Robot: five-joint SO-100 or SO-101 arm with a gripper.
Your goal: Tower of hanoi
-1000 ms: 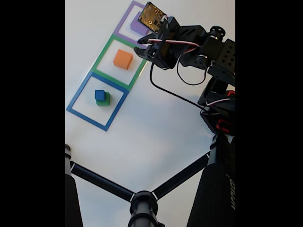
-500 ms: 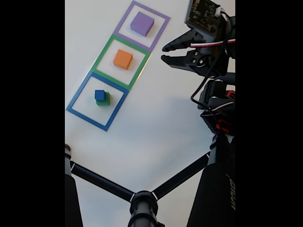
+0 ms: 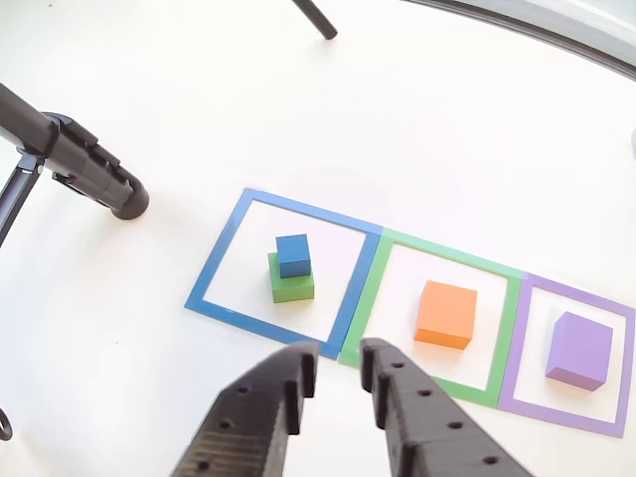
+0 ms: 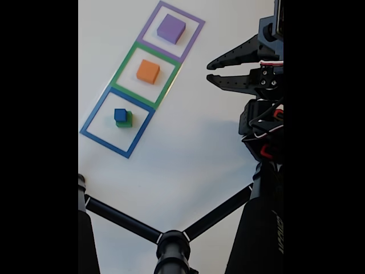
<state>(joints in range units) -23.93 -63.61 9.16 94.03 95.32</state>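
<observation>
Three taped squares lie in a row on the white table. In the blue square [image 3: 224, 260] [image 4: 97, 117] a small blue cube [image 3: 293, 254] [image 4: 120, 115] sits on a green cube [image 3: 291, 284] [image 4: 125, 121]. An orange cube [image 3: 446, 313] [image 4: 148, 71] rests in the green square [image 3: 375, 283] [image 4: 128, 61]. A purple cube [image 3: 579, 350] [image 4: 171, 28] rests in the purple square [image 3: 517, 343] [image 4: 149, 24]. My gripper [image 3: 338, 365] [image 4: 209, 72] is open and empty, raised above the table and well away from the cubes.
Black tripod legs [image 4: 125, 220] cross the lower part of the fixed view, and one leg's foot [image 3: 94, 174] stands left of the blue square in the other view. The arm's base [image 4: 265, 142] stands at the right edge.
The gripper pulled back from over the purple and orange cubes toward the arm's base on the right, staying open. The cubes have not moved.
</observation>
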